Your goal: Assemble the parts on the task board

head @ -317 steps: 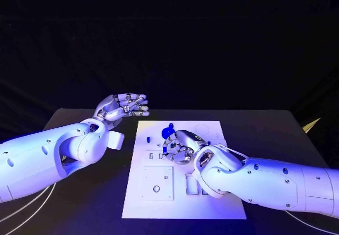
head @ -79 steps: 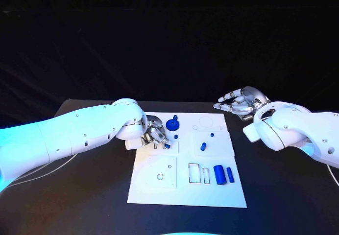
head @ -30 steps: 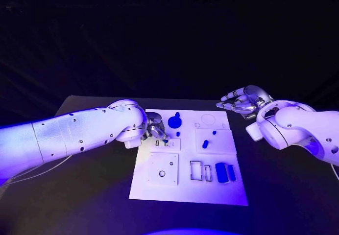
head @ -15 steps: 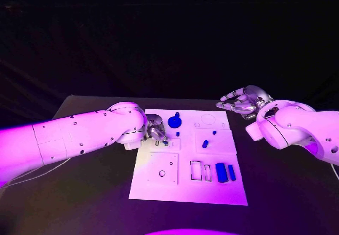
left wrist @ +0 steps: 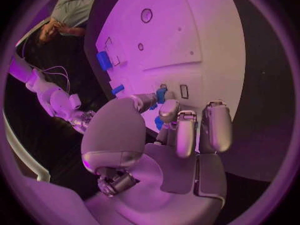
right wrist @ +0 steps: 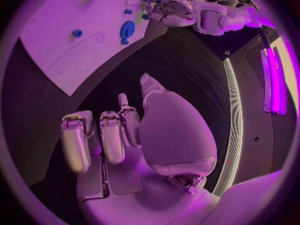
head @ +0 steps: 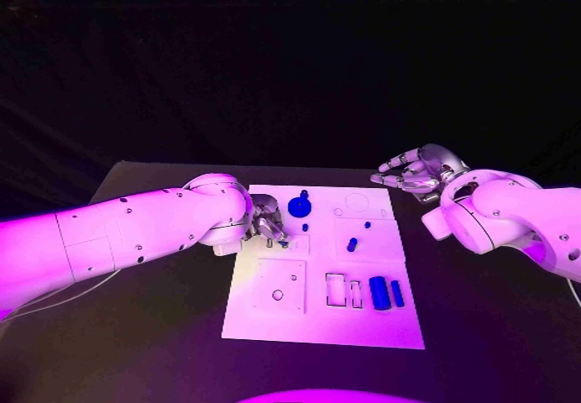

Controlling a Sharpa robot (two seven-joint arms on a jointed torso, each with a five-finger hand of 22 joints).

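The white task board (head: 321, 315) lies mid-table. My left hand (head: 268, 227) hangs over its left edge and pinches a small blue part (left wrist: 161, 94) between thumb and a finger, close above the board beside a small rectangular slot (left wrist: 184, 91). My right hand (head: 413, 171) hovers off the board's far right corner, fingers apart and loosely curved, holding nothing. On the board sit a round blue part (head: 299, 206), a short blue peg (head: 353, 246) and two blue bars (head: 380, 293) side by side. The right wrist view shows the round part (right wrist: 127, 30) and my left hand (right wrist: 169, 10) on the board.
Recessed outlines mark the board: a square plate with a hole (head: 279, 295), narrow slots (head: 336, 287) and a circle (head: 356, 201). Black table (head: 145, 336) surrounds the board on all sides. Both white forearms flank it, the left one (head: 133, 231) low over the table.
Ten seconds ago my right hand worked on the board and the left was raised aside; now the left is on the board and the right has withdrawn. Over the last second, nothing has moved.
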